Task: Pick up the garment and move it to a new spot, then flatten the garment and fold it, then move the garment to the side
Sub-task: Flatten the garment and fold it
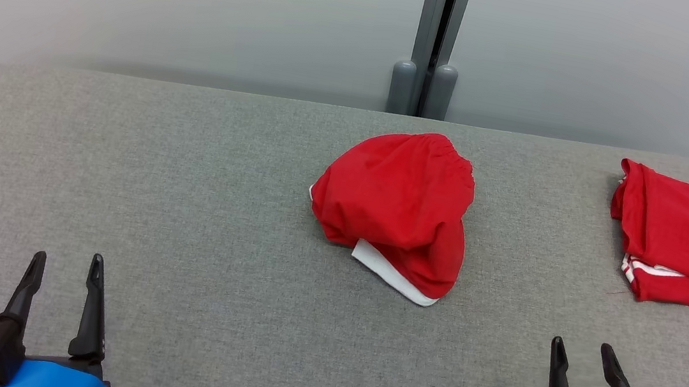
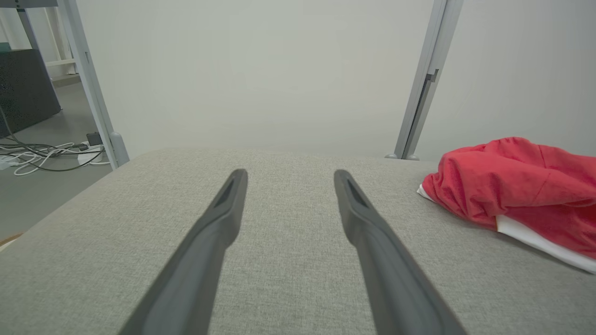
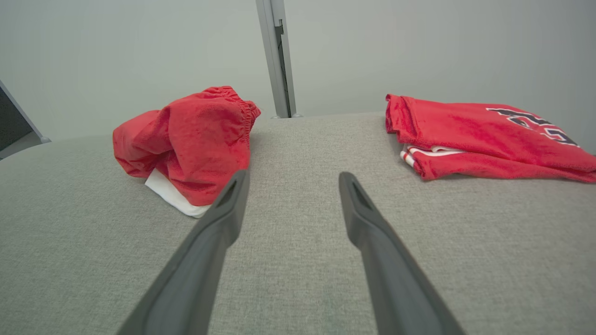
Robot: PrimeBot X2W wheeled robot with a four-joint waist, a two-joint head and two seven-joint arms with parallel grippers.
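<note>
Task not yet begun: crumpled red garment lies untouched on the worktop; left tool and right tool both wide, empty

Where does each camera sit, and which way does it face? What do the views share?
Head view: on the head, looking forward and down at the grey table; left gripper lower left, right gripper lower right, both open.
Left wrist view: low over the table, along the left fingers toward the wall; crumpled red garment at right.
Right wrist view: along the right fingers; garment ahead left, folded red jersey ahead right.
Shared: garment in all three; jersey in head and right wrist views.
</note>
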